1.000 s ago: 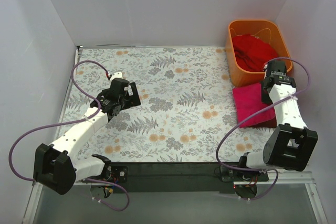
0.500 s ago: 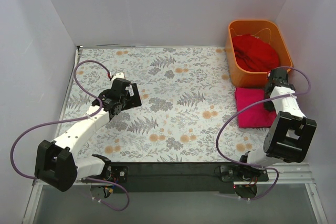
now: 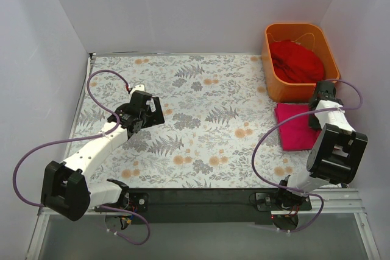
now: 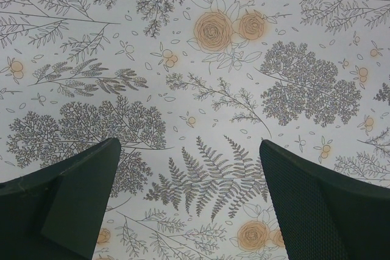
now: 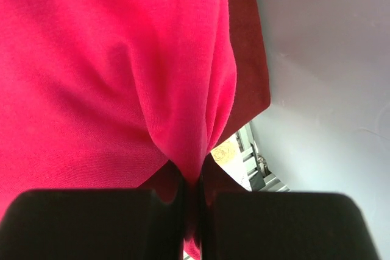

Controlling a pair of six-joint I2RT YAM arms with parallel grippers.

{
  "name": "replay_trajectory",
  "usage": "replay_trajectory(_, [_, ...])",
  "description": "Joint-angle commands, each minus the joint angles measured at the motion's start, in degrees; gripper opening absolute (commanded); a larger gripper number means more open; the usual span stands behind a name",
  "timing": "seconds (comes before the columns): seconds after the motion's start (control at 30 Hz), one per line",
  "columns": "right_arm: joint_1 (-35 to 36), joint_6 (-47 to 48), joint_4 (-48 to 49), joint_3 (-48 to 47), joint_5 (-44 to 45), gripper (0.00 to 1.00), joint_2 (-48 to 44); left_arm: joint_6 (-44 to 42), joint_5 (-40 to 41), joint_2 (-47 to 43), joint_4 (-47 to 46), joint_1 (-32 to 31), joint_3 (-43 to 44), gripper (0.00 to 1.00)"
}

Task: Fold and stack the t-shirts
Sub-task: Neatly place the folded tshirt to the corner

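Observation:
A folded magenta-pink t-shirt (image 3: 295, 127) lies at the right of the table, on top of a dark maroon t-shirt (image 5: 247, 59) whose edge shows beside it in the right wrist view. My right gripper (image 3: 321, 103) is shut on the far right edge of the magenta-pink t-shirt (image 5: 122, 59), the fabric pinched into a pleat between the jaws (image 5: 194, 196). A scarlet t-shirt (image 3: 297, 60) lies crumpled in the orange tub (image 3: 269, 59). My left gripper (image 3: 153, 110) is open and empty above the floral cloth at the left; in the left wrist view (image 4: 190, 193) only the cloth shows between its fingers.
The grey floral-print cloth (image 3: 201, 120) covers the table. White walls stand at the back and both sides; the right wall (image 5: 329, 59) is close to my right gripper. The orange tub stands in the far right corner, just beyond the stacked shirts.
My right gripper has moved right and slightly nearer, drawing the magenta-pink t-shirt with it. My left arm has barely moved.

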State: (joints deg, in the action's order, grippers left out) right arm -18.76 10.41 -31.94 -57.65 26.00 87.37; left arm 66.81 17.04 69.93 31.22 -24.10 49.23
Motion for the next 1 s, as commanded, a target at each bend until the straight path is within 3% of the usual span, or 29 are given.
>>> replay_trajectory(0.0, [-1.0,-0.7,3.4,-2.7,4.1,0.06,-0.4,-0.7,-0.2,-0.1,-0.6,0.3,0.2,0.98])
replay_trajectory(0.33, [-2.3,-0.9,4.4,-3.9,5.5,0.07,-0.8,-0.9,-0.4,0.0,-0.7,0.3,0.1,0.98])
replay_trajectory(0.7, [-2.5,-4.6,4.6,-3.9,14.4,0.57,-0.5,-1.1,-0.4,0.1,-0.8,0.3,0.0,0.98])
replay_trajectory(0.77, [-2.5,-5.6,4.6,-4.0,15.5,0.58,-1.6,-1.1,-0.5,0.1,-0.8,0.4,0.0,0.98])
replay_trajectory(0.83, [-2.5,-6.5,4.5,-4.0,17.1,0.65,-2.6,-1.1,-0.5,0.1,-0.8,0.4,0.1,0.98])
replay_trajectory(0.97, [-2.5,-8.4,4.4,-3.4,15.7,0.66,-7.0,-1.1,-0.5,-0.1,-0.7,0.4,0.1,0.98])
